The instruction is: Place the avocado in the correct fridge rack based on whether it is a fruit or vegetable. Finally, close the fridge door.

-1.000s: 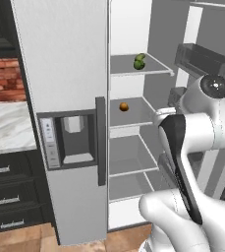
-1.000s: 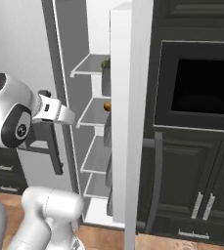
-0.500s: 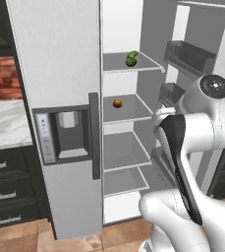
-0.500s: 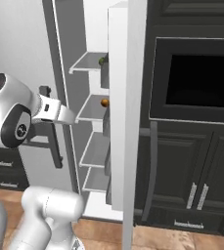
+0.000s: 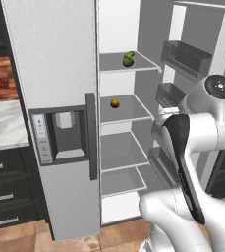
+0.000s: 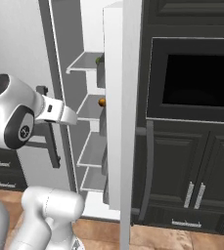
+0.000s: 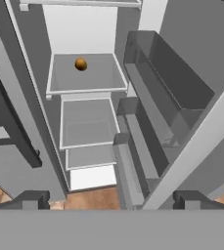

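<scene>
Left base view findings: the fridge door (image 5: 205,44) stands wide open, swung to the right, its inner side facing the compartment and carrying several grey bins (image 5: 185,56). On the top rack (image 5: 111,63) inside the compartment sits the avocado (image 5: 127,61), dark green and glossy, touching or just beside an elongated paler green item (image 5: 130,54) behind it; the two overlap from this angle and their exact contact cannot be told. One rack lower (image 5: 124,109), an orange ball (image 5: 115,104) rests alone near the middle. The two racks beneath it carry nothing visible. To the left, the second door with the dispenser panel (image 5: 60,133) is shut, a dark bar handle (image 5: 91,135) running down its right edge. A marble surface (image 5: 3,125) and brick wall lie further left. Right base view: the open door is seen edge-on (image 6: 128,122), standing in front of a dark oven cabinet (image 6: 196,78); a sliver of the orange ball (image 6: 102,102) shows past it. Hand view: the end effector (image 7: 111,199) is fully open, fingertips (image 7: 33,197) well apart at the lower edge, holding nothing, aimed into the compartment with the orange ball (image 7: 80,64) on its rack ahead and the door bins (image 7: 162,73) to the right.
</scene>
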